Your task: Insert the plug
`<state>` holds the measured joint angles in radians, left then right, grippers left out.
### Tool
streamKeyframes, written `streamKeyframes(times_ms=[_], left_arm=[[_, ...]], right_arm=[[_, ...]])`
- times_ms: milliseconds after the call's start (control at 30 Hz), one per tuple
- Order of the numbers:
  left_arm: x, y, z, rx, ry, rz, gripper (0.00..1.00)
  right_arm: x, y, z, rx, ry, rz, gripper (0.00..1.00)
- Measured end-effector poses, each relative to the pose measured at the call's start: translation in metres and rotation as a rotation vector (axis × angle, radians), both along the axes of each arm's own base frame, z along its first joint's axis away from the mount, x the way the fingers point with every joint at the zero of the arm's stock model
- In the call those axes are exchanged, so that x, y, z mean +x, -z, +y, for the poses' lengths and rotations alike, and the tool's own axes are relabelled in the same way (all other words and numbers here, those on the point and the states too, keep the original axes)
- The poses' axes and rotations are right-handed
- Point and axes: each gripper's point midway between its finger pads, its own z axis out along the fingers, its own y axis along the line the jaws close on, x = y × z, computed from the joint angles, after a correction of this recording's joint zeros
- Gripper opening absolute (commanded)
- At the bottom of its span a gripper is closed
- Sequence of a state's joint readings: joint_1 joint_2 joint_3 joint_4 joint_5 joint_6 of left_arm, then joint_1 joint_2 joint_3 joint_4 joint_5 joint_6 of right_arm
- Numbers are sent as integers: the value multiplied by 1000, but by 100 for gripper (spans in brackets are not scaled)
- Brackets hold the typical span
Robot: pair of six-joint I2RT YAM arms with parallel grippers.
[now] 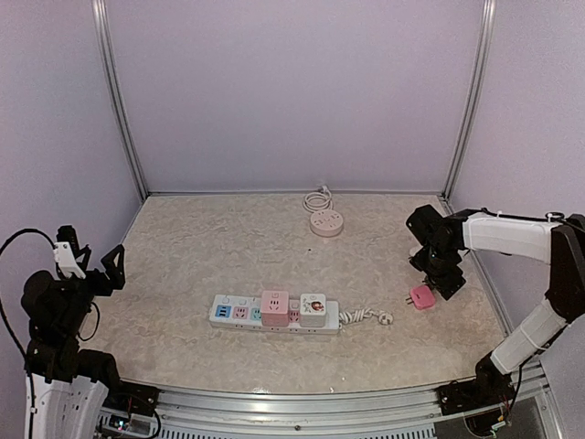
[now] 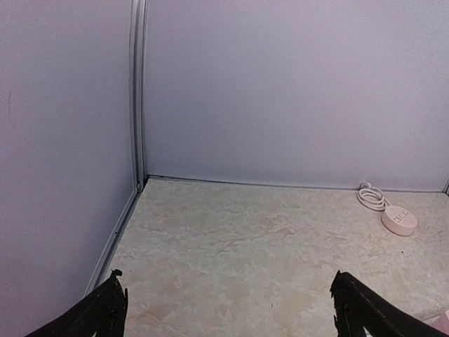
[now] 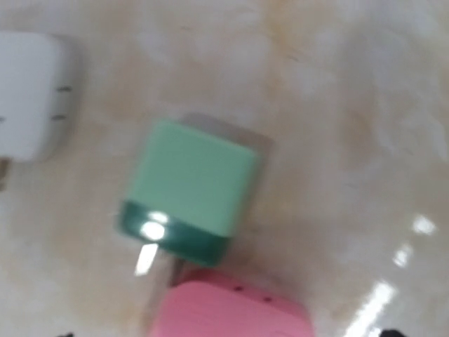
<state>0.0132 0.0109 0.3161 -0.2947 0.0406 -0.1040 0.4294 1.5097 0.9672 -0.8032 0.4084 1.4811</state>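
Observation:
A white power strip (image 1: 239, 313) lies mid-table with a pink adapter (image 1: 274, 306) and a white adapter (image 1: 313, 309) plugged into it. A pink plug (image 1: 421, 296) lies on the table at the right. My right gripper (image 1: 442, 273) hovers just above and behind it. The blurred right wrist view shows a green plug (image 3: 189, 193) lying flat, with the pink plug (image 3: 231, 309) below it. Only the outermost fingertip edges show at the bottom corners, spread wide with nothing between them. My left gripper (image 1: 99, 267) is open and empty at the far left, its fingertips (image 2: 105, 309) wide apart over bare table.
A round pink socket (image 1: 325, 222) with a coiled white cord sits at the back; it also shows in the left wrist view (image 2: 398, 220). The strip's cord and its white plug (image 1: 386, 319) lie right of the strip. A white block (image 3: 31, 95) lies left of the green plug. Walls enclose the table.

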Motion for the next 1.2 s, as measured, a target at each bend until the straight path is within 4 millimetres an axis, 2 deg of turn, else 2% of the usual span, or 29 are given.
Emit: streamKeyframes(times_ms=[200,433,600,900,1000,1100,1200], left_arm=[[0,1,0,0,0,2,99],[0,1,0,0,0,2,99],[0,1,0,0,0,2,99],[0,1,0,0,0,2,99],[0,1,0,0,0,2,99],[0,1,0,0,0,2,99],[0,1,0,0,0,2,99]], right_arm=[[-11,19,-1,-19,92,81,93],[-2,26,5,-13,109,92,94],[1,39,9,-15,109,118,94],[9,56,19,2,78,155,86],[11,59,21,12,67,147,77],[14,60,22,12,51,136,64],[16,59,22,4,26,135,45]])
